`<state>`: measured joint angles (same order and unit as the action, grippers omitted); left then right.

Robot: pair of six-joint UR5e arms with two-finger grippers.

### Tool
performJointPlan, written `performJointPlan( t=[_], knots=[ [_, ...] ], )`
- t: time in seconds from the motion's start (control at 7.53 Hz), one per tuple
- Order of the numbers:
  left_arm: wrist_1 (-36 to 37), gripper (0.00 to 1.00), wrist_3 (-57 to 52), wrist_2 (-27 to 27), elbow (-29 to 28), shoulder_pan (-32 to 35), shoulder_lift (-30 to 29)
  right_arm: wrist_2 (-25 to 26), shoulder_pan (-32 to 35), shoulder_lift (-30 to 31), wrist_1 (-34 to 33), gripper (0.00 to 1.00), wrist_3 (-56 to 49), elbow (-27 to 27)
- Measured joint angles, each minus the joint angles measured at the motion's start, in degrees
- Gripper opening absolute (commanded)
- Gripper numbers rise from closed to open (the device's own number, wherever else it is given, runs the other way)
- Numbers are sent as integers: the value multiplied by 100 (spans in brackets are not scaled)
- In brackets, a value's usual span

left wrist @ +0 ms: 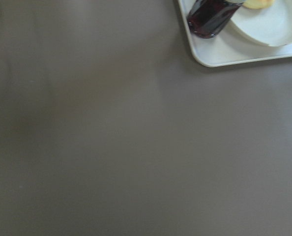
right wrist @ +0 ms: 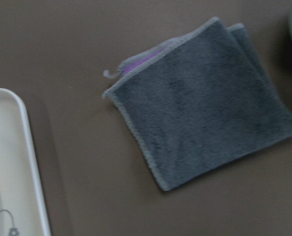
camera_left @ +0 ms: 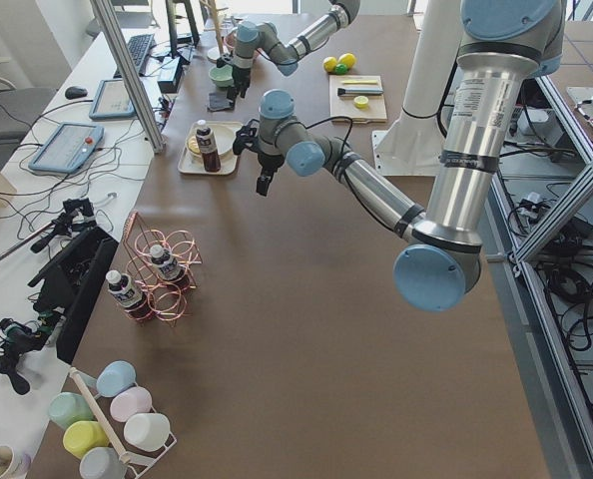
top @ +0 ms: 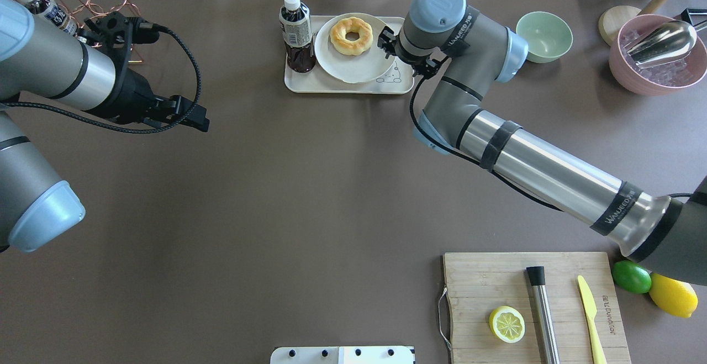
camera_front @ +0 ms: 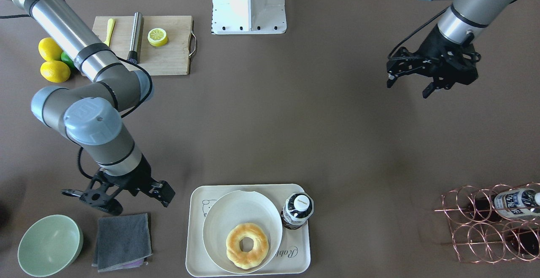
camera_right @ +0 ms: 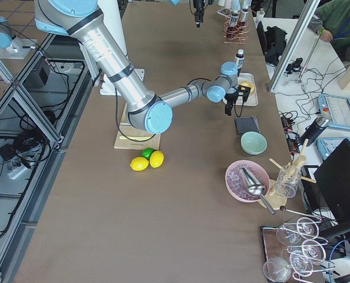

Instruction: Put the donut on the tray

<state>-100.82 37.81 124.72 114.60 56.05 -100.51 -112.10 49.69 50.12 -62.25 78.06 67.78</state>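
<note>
The donut [camera_front: 247, 244], a golden ring with a browned top, lies in a white bowl [camera_front: 223, 214] that stands on the cream tray [camera_front: 295, 257]. It shows the same way in the overhead view [top: 351, 35]. My right gripper [camera_front: 126, 204] hangs open and empty over the table, left of the tray in the front view, above a grey cloth [camera_front: 122, 241]. My left gripper [camera_front: 408, 89] is open and empty, raised far from the tray. The left wrist view shows the tray's corner [left wrist: 210, 59].
A dark drink bottle [camera_front: 297, 210] stands on the tray beside the bowl. A green bowl [camera_front: 49, 244] sits by the cloth. A cutting board [camera_front: 168, 60] holds a lemon half [camera_front: 157, 36]. A copper bottle rack [camera_front: 493, 227] stands at the far side.
</note>
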Motion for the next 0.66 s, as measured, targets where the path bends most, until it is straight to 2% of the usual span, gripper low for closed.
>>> performJointPlan(
  t=[0.27, 0.4, 0.66],
  knots=[
    [23, 99, -1841, 589, -409, 1284, 597, -591, 623, 1177, -587, 100, -1458, 1209],
    [155, 99, -2724, 719, -701, 1867, 725, -824, 1013, 1821, -974, 100, -2347, 1822],
    [1047, 99, -4262, 786, -1001, 2763, 727, -1185, 2023, 3023, -1611, 100, -4520, 2624]
  ],
)
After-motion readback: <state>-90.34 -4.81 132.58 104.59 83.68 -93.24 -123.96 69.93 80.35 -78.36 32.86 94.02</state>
